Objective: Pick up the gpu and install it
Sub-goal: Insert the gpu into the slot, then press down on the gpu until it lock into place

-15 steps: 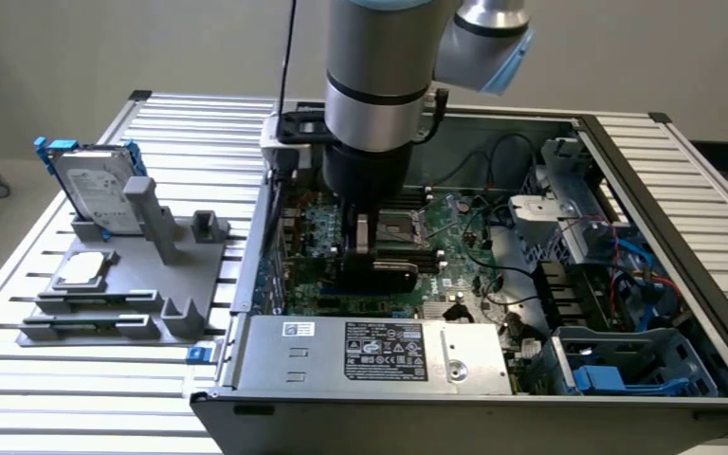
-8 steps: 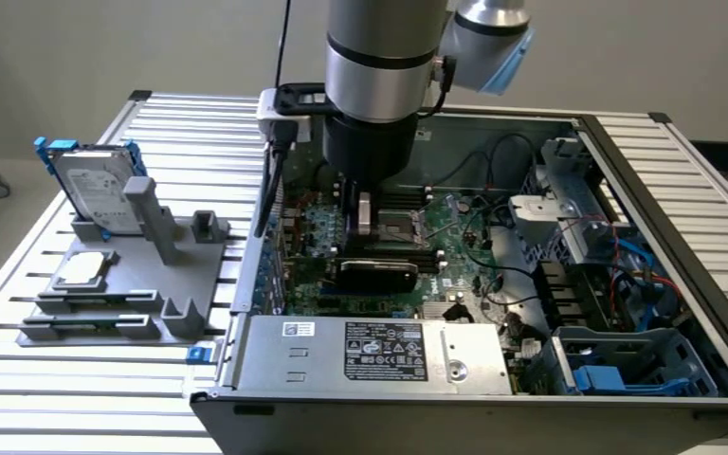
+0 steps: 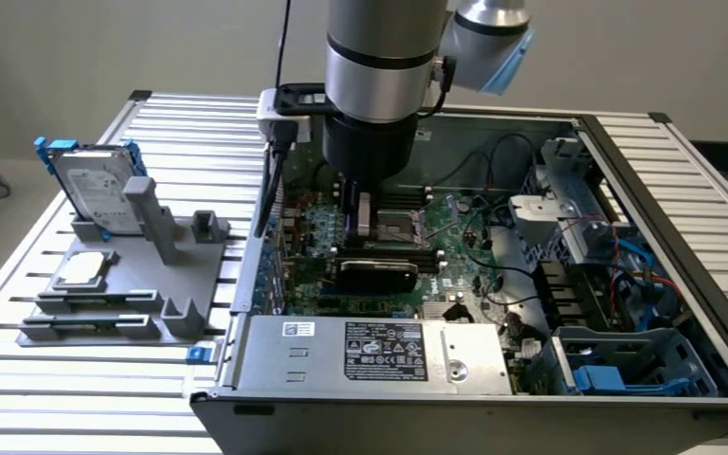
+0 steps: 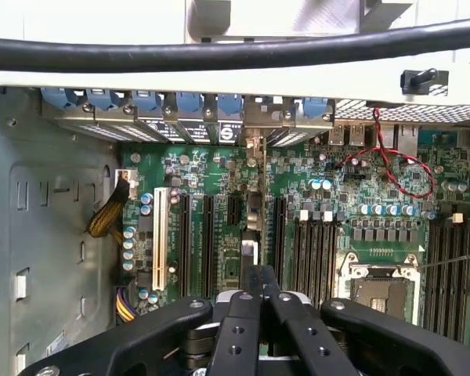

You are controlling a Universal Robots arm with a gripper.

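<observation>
The gpu stands on edge in a slot of the green motherboard, inside the open computer case, with its black rounded cover facing the front. In the wrist view the gpu is a thin strip seen edge-on, running from its silver bracket at the case's rear wall down to my fingers. My gripper hangs straight above the card's top edge, and a narrow gap shows between them in the exterior view. Its black fingers are pressed together and shut, with nothing visibly held.
On a grey fixture at the exterior view's left stand a silver hard drive with a blue frame and a small square processor chip. The empty processor socket lies beside the gripper. The power supply, cables and drive bays crowd the case.
</observation>
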